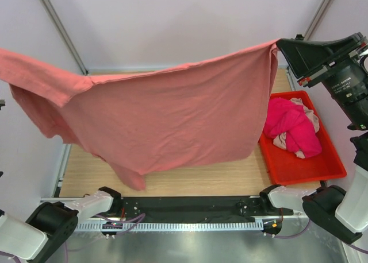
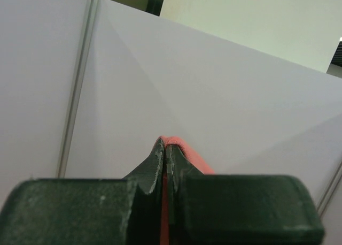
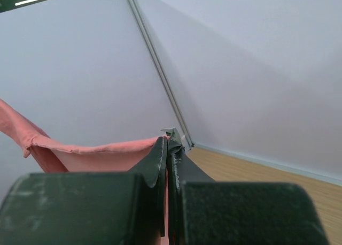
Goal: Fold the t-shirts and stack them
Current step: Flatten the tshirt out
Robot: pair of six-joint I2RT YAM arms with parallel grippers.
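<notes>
Across the upper frame the salmon t-shirt (image 1: 172, 119) hangs, seemingly light and limp. Left gripper (image 2: 164, 148) and right gripper (image 3: 170, 144) clamp its top corners, probably the best hold.

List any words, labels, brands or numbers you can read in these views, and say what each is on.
Nothing can be read.
Right arm: a short line of small white print on its black housing, too small to read.
Salmon shirt: no print shows.
Magenta shirt and red bin: no label shows.
Wrist views: no text.
</notes>
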